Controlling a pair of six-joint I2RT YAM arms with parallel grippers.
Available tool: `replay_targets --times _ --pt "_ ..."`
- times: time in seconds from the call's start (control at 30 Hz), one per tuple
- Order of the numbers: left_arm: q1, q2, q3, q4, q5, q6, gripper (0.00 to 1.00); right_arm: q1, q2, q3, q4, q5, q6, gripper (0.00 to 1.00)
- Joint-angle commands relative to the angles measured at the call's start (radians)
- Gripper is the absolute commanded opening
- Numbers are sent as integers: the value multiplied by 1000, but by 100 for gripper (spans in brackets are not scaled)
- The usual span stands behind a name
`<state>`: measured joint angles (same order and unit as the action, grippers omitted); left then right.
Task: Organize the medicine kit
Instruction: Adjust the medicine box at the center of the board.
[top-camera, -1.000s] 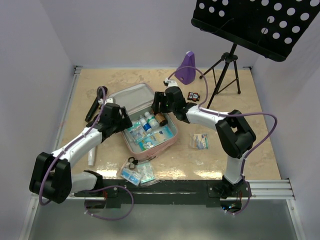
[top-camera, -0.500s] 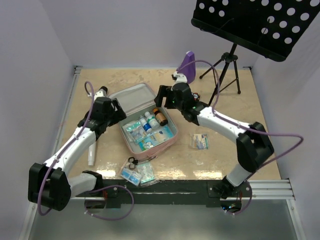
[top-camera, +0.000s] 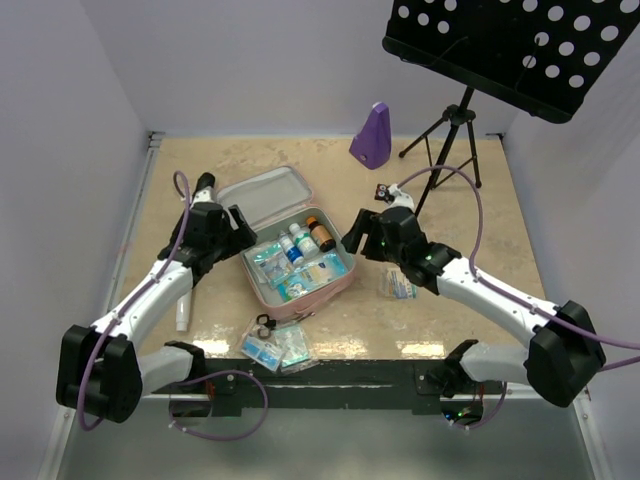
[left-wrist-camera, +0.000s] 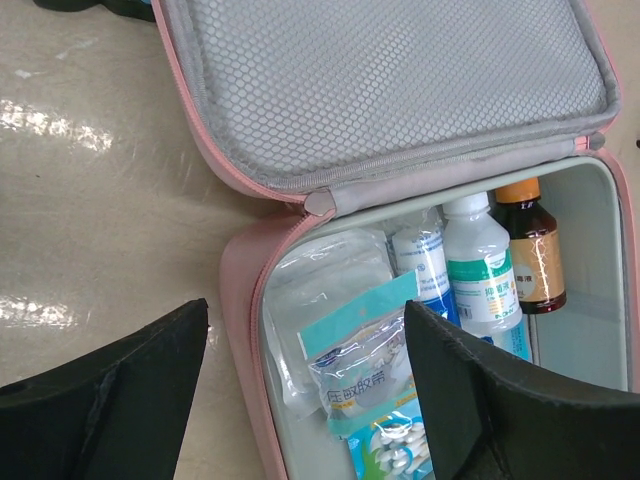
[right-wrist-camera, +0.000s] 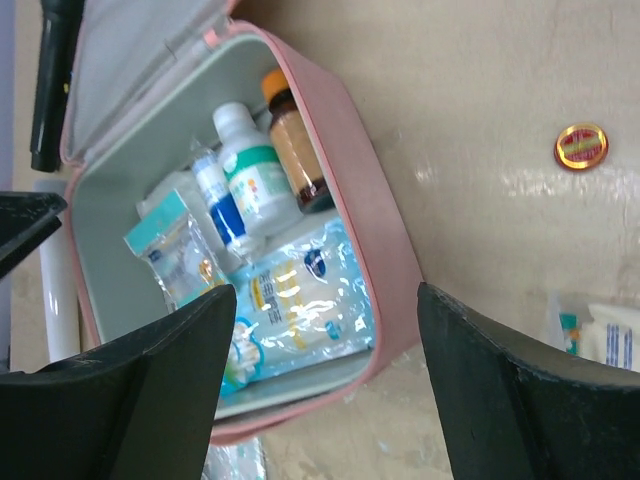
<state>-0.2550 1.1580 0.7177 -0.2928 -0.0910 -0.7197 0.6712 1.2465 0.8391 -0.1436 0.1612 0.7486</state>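
Beige desk (top-camera: 280, 155), white walls (top-camera: 250, 60): the open kit (top-camera: 262, 197) lies centre. Left wrist: the left end effector (left-wrist-camera: 308, 310) gapes empty over bottles (left-wrist-camera: 480, 270) ranked side by side. Right wrist: the right end effector (right-wrist-camera: 325, 295), likewise open, overlooks sachets (right-wrist-camera: 300, 300) laid flat, seemingly to save room.

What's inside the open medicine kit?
The medicine kit holds an amber bottle, a white bottle, a slim blue-labelled bottle, and several clear sachets. Anything beneath the sachets is covered.
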Motion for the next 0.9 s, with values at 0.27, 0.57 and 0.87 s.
replay_targets --times 0.27,0.57,0.87 --pt "7 -64 -61 87 68 -14 83 27 -15 -143 61 -104 97 70" --pt "7 -67 -41 78 70 -9 83 28 74 -112 56 -89 54 61" --pt "8 -44 -57 104 86 -11 83 -16 155 -25 56 -23 5 46"
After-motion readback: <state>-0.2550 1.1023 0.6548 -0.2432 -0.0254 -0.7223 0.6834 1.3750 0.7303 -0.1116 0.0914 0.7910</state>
